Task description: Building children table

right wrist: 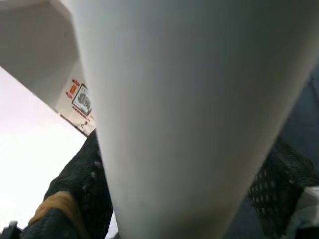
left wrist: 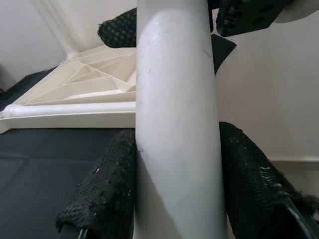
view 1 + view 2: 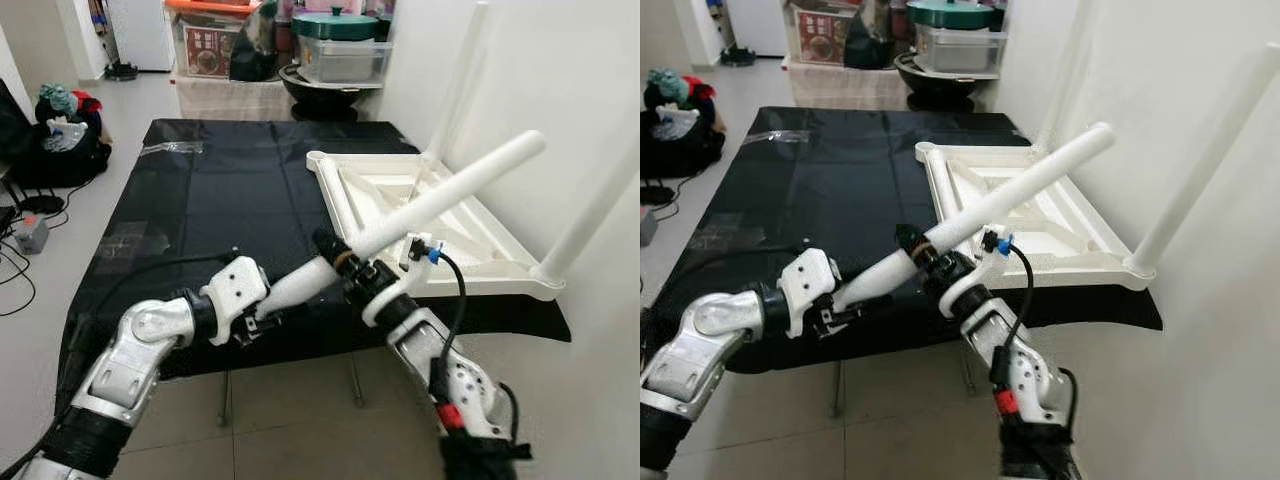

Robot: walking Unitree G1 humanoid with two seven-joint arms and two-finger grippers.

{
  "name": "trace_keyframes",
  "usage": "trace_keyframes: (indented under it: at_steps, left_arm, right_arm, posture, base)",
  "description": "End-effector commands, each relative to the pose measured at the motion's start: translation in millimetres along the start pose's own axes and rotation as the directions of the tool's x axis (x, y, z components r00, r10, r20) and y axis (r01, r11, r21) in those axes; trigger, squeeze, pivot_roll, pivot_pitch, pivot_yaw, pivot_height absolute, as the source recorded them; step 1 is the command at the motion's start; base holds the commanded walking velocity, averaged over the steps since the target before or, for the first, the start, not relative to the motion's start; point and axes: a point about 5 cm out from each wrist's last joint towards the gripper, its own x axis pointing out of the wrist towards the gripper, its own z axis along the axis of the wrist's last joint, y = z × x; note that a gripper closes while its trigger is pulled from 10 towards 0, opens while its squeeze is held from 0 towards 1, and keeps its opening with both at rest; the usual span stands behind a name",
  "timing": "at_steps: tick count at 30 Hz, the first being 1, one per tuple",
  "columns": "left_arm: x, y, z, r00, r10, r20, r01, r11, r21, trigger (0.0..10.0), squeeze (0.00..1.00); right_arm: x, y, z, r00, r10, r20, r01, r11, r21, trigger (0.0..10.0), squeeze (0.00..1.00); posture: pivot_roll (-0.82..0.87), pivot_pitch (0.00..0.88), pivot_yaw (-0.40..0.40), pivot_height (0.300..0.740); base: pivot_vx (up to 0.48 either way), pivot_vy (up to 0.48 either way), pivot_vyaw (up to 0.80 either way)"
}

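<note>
Table leg [image 3: 440, 195], a white tube, is what I have clamped in both pincers, and it slants up from my near left toward the far right over the upturned table. My left pincer [image 3: 262, 312] is closed on the lower end of the leg; the left wrist view shows a black padded finger [image 2: 107, 191] pressed on each side of the tube. My right pincer [image 3: 352, 268] is clamped around the leg a little farther up, just beside the left one, and the right wrist view has the white tube close up between its dark pads [image 1: 82, 186]. I judge the two grips sit close together near one end so the long free end can be swung and steered toward a socket. The children's table [image 3: 400, 215] lies upside down on the right part of a black-covered tabletop [image 3: 200, 200], ribbed underside up, pushed against the white wall. Two legs already stand in it: one [image 3: 590, 215] at the near right corner, another [image 3: 458, 80] at the far side against the wall. Its far left corner socket [image 3: 318, 158] looks open, and seems a likely place for the held leg. Storage bins and a black pan [image 3: 325, 85] sit far beyond the tabletop.
</note>
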Motion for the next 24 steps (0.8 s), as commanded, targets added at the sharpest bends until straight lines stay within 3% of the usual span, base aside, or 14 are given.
trace_keyframes:
  at_steps: [1, 5, 6, 7, 8, 9, 10, 24]
  left_arm:
    - [2.0, -4.7, 1.2, 0.999, -0.031, 0.016, 0.031, 1.000, -0.003, 10.0, 0.00]
    - [2.6, -4.9, 1.7, 0.999, -0.034, 0.018, 0.034, 0.999, -0.005, 10.0, 0.00]
    - [3.5, -5.1, 2.1, 0.999, -0.037, 0.020, 0.037, 0.999, -0.006, 10.0, 0.00]
    - [3.5, -5.1, 2.1, 0.999, -0.037, 0.020, 0.037, 0.999, -0.006, 10.0, 0.00]
    - [4.3, -5.6, 2.2, 0.999, -0.040, 0.021, 0.040, 0.999, -0.008, 10.0, 0.00]
    - [4.3, -5.6, 2.2, 0.999, -0.040, 0.021, 0.040, 0.999, -0.008, 10.0, 0.00]
    - [4.8, -6.5, 2.1, 0.999, -0.043, 0.020, 0.043, 0.999, -0.009, 10.0, 0.00]
    - [6.2, -8.9, 0.6, 0.998, -0.048, 0.030, 0.049, 0.998, -0.043, 10.0, 0.00]
  right_arm:
    - [0.6, -2.2, -2.7, 1.000, -0.019, 0.002, 0.019, 1.000, 0.024, 10.0, 0.00]
    - [1.3, -1.2, -6.1, 1.000, -0.018, -0.005, 0.018, 0.999, 0.030, 10.0, 0.00]
    - [2.0, -1.8, -9.0, 1.000, -0.030, -0.003, 0.030, 0.999, 0.033, 7.3, 0.00]
    - [2.0, -1.8, -9.0, 1.000, -0.030, -0.003, 0.030, 0.999, 0.033, 7.3, 0.00]
    - [2.9, -2.5, -10.4, 0.999, -0.040, 0.004, 0.040, 0.999, 0.034, 3.5, 0.00]
    - [2.9, -2.5, -10.4, 0.999, -0.040, 0.004, 0.040, 0.999, 0.034, 3.5, 0.00]
    - [3.2, -2.8, -10.6, 0.999, -0.043, 0.016, 0.043, 0.998, 0.037, 0.0, 0.00]
    - [1.7, -4.3, -7.0, 0.993, -0.070, 0.096, 0.060, 0.992, 0.111, 0.0, 0.00]
  posture:
    - [0.07, 0.000, -0.084, 0.740]
    - [0.07, 0.000, -0.084, 0.740]
    - [0.07, 0.000, -0.084, 0.740]
    - [0.07, 0.000, -0.084, 0.740]
    - [0.07, 0.000, -0.084, 0.740]
    - [0.07, 0.000, -0.084, 0.740]
    - [0.07, 0.000, -0.084, 0.740]
    - [0.06, 0.000, -0.079, 0.740]
  base:
    - [0.000, 0.000, 0.00]
    - [0.000, 0.000, 0.00]
    - [0.000, 0.000, 0.00]
    - [0.000, 0.000, 0.00]
    - [0.000, 0.000, 0.00]
    - [0.000, 0.000, 0.00]
    - [0.000, 0.000, 0.00]
    - [0.000, 0.000, 0.00]
